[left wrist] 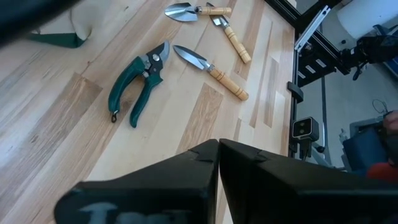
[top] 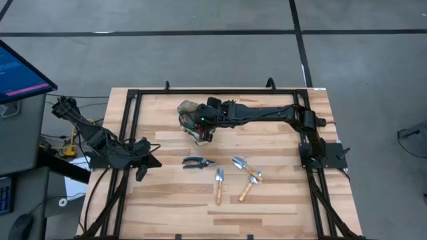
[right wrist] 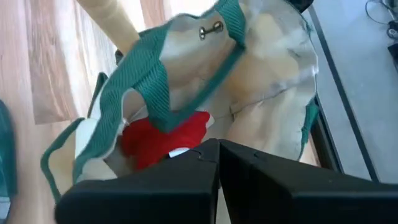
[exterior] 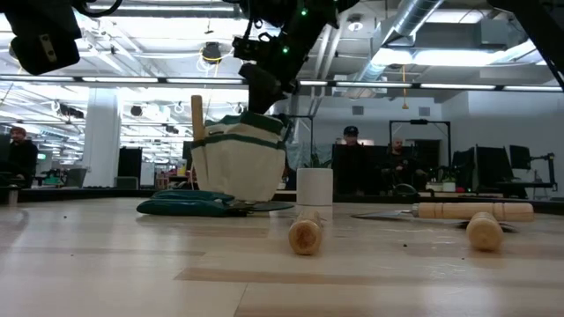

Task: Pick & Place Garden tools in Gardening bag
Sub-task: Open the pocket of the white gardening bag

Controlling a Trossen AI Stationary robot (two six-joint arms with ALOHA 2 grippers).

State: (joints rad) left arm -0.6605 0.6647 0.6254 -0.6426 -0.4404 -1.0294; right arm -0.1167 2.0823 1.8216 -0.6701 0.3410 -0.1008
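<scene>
The bag (right wrist: 261, 81) was beige with green trim. A red thing (right wrist: 163, 140) sat inside. The shears (left wrist: 138, 82) had green handles. The trowels (left wrist: 208, 67) were silver with light wood.

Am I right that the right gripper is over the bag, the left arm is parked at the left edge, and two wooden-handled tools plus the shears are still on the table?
Not quite: the high view shows three wooden-handled tools left on the table, not two, beside the shears. The right gripper is over the bag, and the left gripper is parked at the left edge.
</scene>
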